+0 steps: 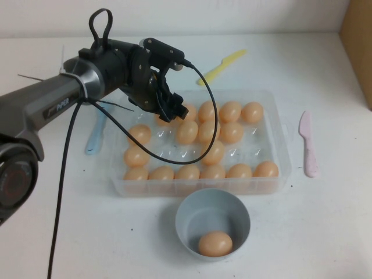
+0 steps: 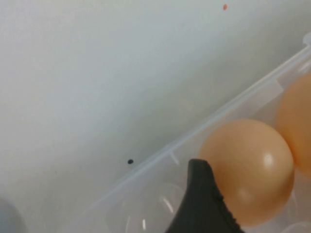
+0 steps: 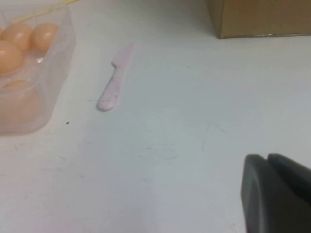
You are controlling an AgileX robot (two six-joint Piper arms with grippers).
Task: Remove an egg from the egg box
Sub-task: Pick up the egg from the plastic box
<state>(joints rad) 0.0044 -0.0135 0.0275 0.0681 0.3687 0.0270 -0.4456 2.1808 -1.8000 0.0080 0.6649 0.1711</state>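
Observation:
The clear egg box [image 1: 282, 152] lies mid-table and holds several peach-orange eggs. My left gripper [image 1: 172, 110] reaches down into its back left corner. In the left wrist view one black finger [image 2: 204, 199] is beside an egg [image 2: 252, 165] that sits just inside the box wall [image 2: 228, 109]. The other finger is out of frame. In the high view the gripper mostly hides this egg. My right gripper [image 3: 268, 159] is shut and empty over bare table to the right of the box, and is out of the high view.
A pale blue bowl [image 1: 187, 216] with one egg [image 1: 215, 243] stands in front of the box. A pink knife [image 1: 308, 144] lies to the right, a yellow knife [image 1: 224, 65] behind and a blue one [image 1: 93, 139] to the left. A cardboard box [image 1: 357, 46] is at the far right.

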